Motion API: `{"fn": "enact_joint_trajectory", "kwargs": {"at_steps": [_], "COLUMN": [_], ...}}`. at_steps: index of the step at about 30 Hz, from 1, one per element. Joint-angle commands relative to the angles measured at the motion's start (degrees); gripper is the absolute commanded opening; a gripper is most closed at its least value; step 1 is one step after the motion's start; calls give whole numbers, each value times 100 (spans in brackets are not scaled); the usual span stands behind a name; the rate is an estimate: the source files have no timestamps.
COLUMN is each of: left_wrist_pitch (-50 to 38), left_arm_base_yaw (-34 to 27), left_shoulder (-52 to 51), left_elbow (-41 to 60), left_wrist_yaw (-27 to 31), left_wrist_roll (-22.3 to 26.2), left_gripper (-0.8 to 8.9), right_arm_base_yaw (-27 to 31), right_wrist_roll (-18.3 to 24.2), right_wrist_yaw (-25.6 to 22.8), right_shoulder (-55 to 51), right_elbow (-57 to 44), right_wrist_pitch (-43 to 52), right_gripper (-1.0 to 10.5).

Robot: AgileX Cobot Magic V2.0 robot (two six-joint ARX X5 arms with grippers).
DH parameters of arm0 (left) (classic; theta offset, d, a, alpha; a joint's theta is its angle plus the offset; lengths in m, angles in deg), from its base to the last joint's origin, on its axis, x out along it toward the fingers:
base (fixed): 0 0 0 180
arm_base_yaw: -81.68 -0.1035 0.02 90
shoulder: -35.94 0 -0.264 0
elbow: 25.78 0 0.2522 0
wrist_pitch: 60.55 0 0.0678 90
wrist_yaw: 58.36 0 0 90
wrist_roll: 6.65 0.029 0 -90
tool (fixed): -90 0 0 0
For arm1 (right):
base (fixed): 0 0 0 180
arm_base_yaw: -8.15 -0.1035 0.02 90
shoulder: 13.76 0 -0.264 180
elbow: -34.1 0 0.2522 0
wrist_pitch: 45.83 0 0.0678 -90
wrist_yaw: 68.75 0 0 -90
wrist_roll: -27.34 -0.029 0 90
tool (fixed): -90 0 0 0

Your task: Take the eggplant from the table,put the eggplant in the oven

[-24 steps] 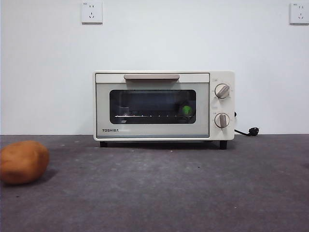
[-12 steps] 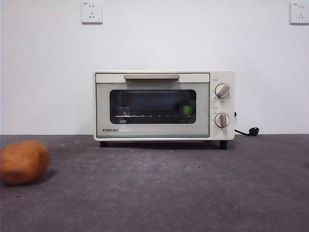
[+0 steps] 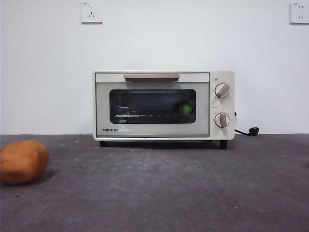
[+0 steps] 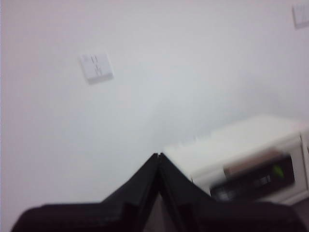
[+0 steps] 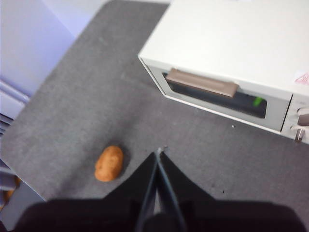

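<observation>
At the back of the tabletop (image 3: 159, 193) the Toshiba toaster oven (image 3: 163, 105) sits with its door closed, and behind the dark glass the eggplant (image 3: 186, 109) shows only as a lime-green spot toward the knob side. The potato (image 3: 22, 161) lies well apart out on the felt. Both arms are up high: left hand (image 4: 158, 155) clenched and empty, right hand (image 5: 159, 152) clenched too, above the open tabletop

The front camera sits low at bench height, facing the oven (image 3: 163, 105) square on. The left wrist camera tilts up at the wall, catching the oven (image 4: 251, 164) sidelong. The right wrist camera looks down from high, sharing oven (image 5: 231, 67) and potato (image 5: 109, 163).
</observation>
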Motion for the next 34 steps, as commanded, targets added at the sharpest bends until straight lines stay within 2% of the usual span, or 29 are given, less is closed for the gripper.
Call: {"fn": "enact_joint_trajectory", "kwargs": {"at_steps": [1,13,19,29,34], "left_wrist_pitch": [-127,-125,-122,-120,181], "left_arm_base_yaw": [-20,-61,-61,-61,-61], "left_shoulder": [-299,-1622,-1845,-1845,-1845], "left_elbow": [608,2430,3045,3679,3692], "left_wrist_yaw": [-2,2,48,72,105], "left_wrist_roll": [59,13,-254,-669,-739], "left_gripper": [-4,-4,-4,-4,-4], "right_arm_base_yaw": [7,7,7,7,7], "right_wrist_roll": [42,44,44,42,42], "right_wrist_yaw": [-76,-1185,-1705,-1827,-1827], "right_shoulder": [243,780,778,778,778], "right_elbow": [-4,-4,-4,-4,-4], "right_wrist_pitch": [-118,-116,-116,-116,-116], "right_gripper": [1,1,1,1,1]}}
